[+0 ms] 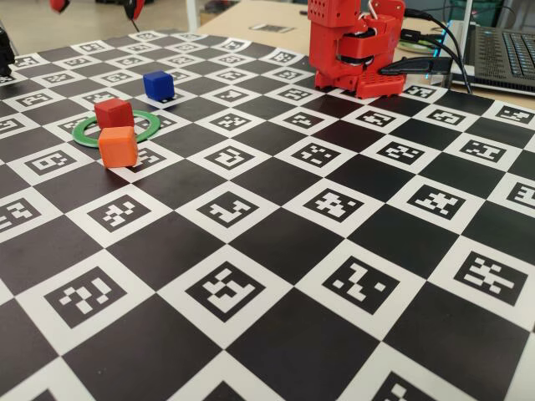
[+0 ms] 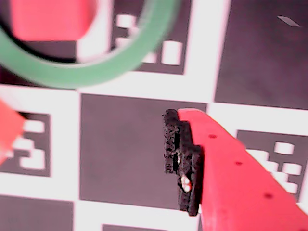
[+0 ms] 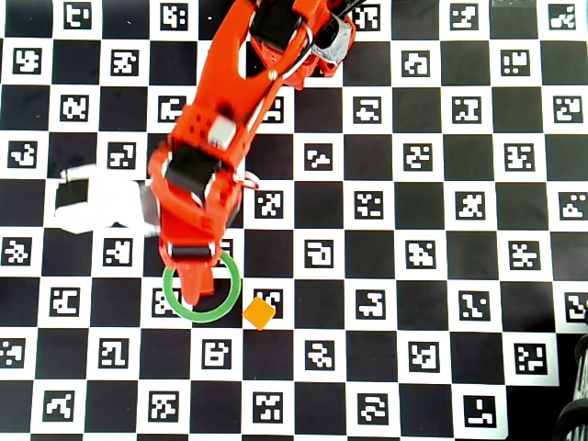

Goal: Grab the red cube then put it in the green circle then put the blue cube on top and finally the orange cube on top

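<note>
One red cube [image 1: 114, 113] already sat inside the green circle [image 1: 147, 131]. The hand [image 3: 190, 296] hovered right over it, so the blue cube [image 1: 158, 85] lay just beyond the ring. Couldn't tell if its jaws were apart.

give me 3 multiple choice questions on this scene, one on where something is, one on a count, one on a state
1. Where is the red cube?
A inside the green circle
B atop another cube
C held in the air

2. How many cubes show in the fixed view?
A two
B three
C four

3. How does the blue cube stand?
A alone on the board
B atop the red cube
C held in the claw

Answers:
1 A, it sits within the ring.
2 B, red, blue and the orange cube.
3 A, it rests on the board beyond the circle, with nothing on it.
</note>
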